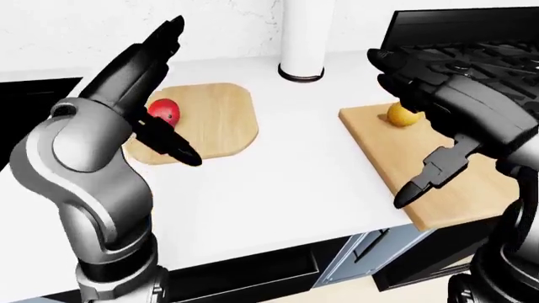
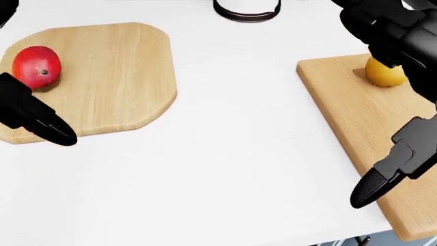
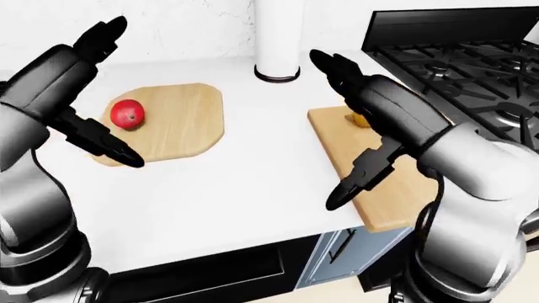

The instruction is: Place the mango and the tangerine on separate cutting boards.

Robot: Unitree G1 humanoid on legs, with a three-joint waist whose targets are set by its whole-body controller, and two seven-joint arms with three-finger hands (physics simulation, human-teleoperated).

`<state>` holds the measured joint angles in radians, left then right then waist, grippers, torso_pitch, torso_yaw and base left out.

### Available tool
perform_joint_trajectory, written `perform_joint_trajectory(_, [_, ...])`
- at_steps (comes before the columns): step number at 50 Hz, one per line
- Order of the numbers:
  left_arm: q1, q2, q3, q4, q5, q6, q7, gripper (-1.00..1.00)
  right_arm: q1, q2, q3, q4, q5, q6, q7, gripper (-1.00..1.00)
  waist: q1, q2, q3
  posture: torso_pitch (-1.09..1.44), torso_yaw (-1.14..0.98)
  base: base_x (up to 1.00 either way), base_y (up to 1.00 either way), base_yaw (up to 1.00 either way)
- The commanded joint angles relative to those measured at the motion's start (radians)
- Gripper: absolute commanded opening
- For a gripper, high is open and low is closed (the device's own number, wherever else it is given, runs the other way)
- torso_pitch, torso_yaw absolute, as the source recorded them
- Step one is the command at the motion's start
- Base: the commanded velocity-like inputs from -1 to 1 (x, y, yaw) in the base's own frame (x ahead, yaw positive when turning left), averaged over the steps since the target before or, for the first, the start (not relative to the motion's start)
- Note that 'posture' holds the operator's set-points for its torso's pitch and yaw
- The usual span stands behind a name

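The round red mango is judged smooth, firm, best taken round its middle; fingers of both black hands are spread

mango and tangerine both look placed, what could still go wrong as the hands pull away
The mango sits near the left edge of the left cutting board, with the open left hand close beside it; a brush might roll it off. The tangerine lies partly hidden under the open right hand on the right cutting board, so lowering that hand could nudge it.
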<state>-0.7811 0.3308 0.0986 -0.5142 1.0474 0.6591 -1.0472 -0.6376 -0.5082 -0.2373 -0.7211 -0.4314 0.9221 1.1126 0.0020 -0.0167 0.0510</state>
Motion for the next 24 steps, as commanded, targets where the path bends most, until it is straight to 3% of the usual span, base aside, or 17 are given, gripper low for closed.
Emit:
perform_joint_trajectory(1, [-0.017,0.002,0.013,-0.064,0.033,0.018,-0.030,1.00,-0.015,-0.012,-0.013,-0.054,0.001,0.042,-0.022,1.00,0.000,0.000,-0.022,0.00,0.00,0.00,0.00,0.00])
perform_joint_trajectory(12, [0.085,-0.069,0.014,-0.334,0.112,0.103,-0.075,1.00,0.025,-0.007,-0.038,-0.258,0.064,0.222,-0.083,1.00,0.004,-0.003,-0.014,0.00,0.00,0.00,0.00,0.00])
perform_joint_trajectory(16, [0.116,-0.110,0.007,-0.396,0.100,0.131,-0.027,1.00,0.043,0.008,-0.049,-0.306,0.106,0.256,-0.126,1.00,0.006,-0.006,-0.013,0.00,0.00,0.00,0.00,0.00])
perform_joint_trajectory(19, [0.155,-0.168,-0.004,-0.472,0.026,0.157,0.062,1.00,0.037,0.041,-0.077,-0.326,0.144,0.273,-0.164,1.00,0.006,-0.006,-0.013,0.00,0.00,0.00,0.00,0.00])
perform_joint_trajectory(24, [0.219,-0.187,-0.012,-0.519,-0.065,0.197,0.192,1.00,0.064,0.110,-0.100,-0.326,0.183,0.233,-0.216,1.00,0.005,-0.005,-0.014,0.00,0.00,0.00,0.00,0.00])
